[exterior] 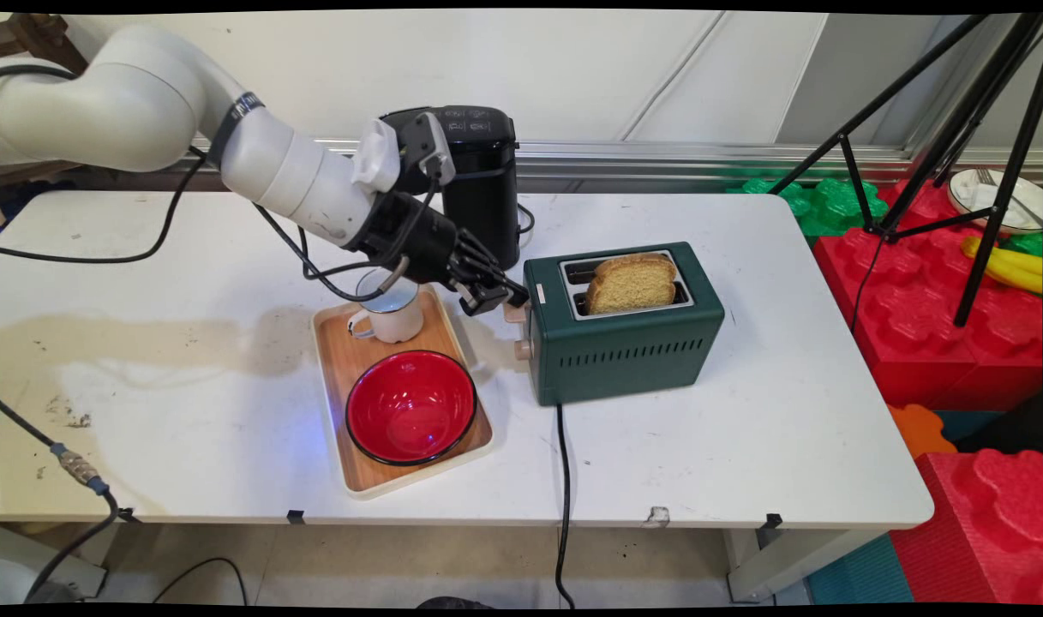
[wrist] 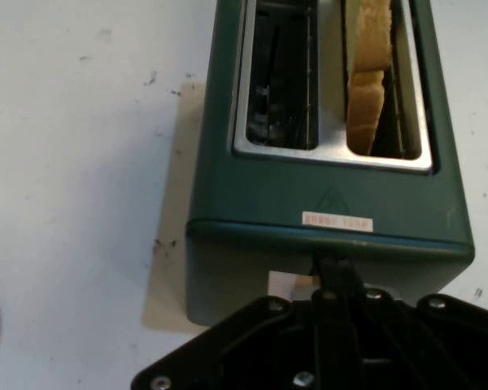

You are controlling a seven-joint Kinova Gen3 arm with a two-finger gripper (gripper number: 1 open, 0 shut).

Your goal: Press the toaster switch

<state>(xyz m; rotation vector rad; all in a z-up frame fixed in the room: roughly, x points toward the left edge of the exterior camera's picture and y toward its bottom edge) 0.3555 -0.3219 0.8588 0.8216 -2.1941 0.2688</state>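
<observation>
The gripper (exterior: 497, 297) sits at the toaster's (exterior: 628, 343) end face, at the toaster's 9 o'clock in the main view. Its fingers are pressed together into one narrow black tip, resting on or just above the pale lever (exterior: 516, 314) on that face; whether they clamp it cannot be told. In the hand view the joined fingers (wrist: 335, 272) meet the toaster (wrist: 325, 211) just under its top edge, beside a pale tab (wrist: 283, 284).

The toaster stands near the table's (exterior: 701, 446) centre, with its cord (exterior: 564, 480) running off the near edge at 6 o'clock.

Handling, as judged: the toaster is a rigid metal box, moderately heavy, with smooth painted sides likely to slip; the lever is the one small part fit to be pressed or pinched. The bread (exterior: 631, 281) looks light, dry and crumbly, standing upright in the near slot, and would be best held lightly by its exposed top.

Count:
- toaster, one, with two slots; one filled.
- bread, one slice.
- tray (exterior: 337, 360), one, at the toaster's 9 o'clock.
- mug (exterior: 390, 313), one, on the tray.
- red bowl (exterior: 410, 406), one, on the tray.
- black appliance (exterior: 478, 180), one, at 11 o'clock.
</observation>
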